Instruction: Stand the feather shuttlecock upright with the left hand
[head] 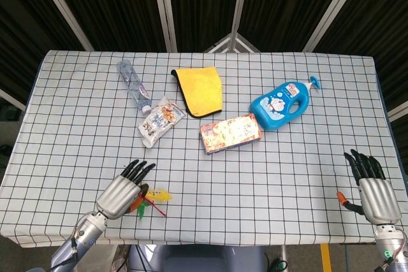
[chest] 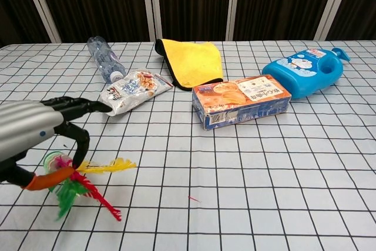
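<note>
The feather shuttlecock (head: 152, 197) (chest: 79, 177) has yellow, red, green and pink feathers. It hangs slightly above the checked tablecloth near the front left edge, its feathers blurred and pointing down and to the right. My left hand (head: 121, 192) (chest: 35, 130) pinches its feathers near the base between the thumb and a curled finger, the other fingers stretched forward. Its base shows above the thumb. My right hand (head: 370, 186) hovers at the front right corner, fingers apart, holding nothing; only the head view shows it.
Behind the shuttlecock lie a snack packet (head: 160, 121) (chest: 132, 89) and a clear water bottle (head: 134, 85) (chest: 104, 57). A yellow cloth (head: 199, 90), an orange box (head: 231, 133) (chest: 241, 100) and a blue pump bottle (head: 284, 104) (chest: 305, 72) sit mid-table and right.
</note>
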Controlling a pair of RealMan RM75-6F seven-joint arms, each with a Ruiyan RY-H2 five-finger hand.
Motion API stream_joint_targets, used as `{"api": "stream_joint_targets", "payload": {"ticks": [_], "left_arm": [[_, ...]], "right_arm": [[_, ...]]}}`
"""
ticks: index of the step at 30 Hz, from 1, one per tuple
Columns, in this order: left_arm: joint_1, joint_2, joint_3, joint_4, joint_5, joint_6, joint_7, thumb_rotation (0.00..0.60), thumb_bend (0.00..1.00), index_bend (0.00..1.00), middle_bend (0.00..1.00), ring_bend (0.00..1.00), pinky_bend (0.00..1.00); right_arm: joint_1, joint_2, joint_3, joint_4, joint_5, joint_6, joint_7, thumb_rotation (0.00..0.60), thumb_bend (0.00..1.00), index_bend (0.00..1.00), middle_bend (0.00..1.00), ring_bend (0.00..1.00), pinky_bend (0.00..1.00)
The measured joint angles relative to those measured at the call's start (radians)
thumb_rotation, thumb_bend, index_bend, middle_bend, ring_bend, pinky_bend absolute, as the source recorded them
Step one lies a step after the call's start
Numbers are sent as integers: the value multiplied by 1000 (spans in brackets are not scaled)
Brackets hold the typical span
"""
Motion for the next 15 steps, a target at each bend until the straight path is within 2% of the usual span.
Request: {"api": "stream_joint_targets", "payload": {"ticks": [7, 15], "left_arm": [[-16, 33, -48, -32, -28, 24, -26, 600, 636, 596, 38, 0, 0], [-24, 26, -60, -14, -49, 28, -27, 600, 636, 598, 40, 0, 0]], "right_arm": [[0, -1, 0, 1, -1, 0, -3, 600, 334, 0, 0, 0, 0], [0, -1, -1, -1, 0, 0, -9, 600, 334, 0, 0, 0, 0]]}}
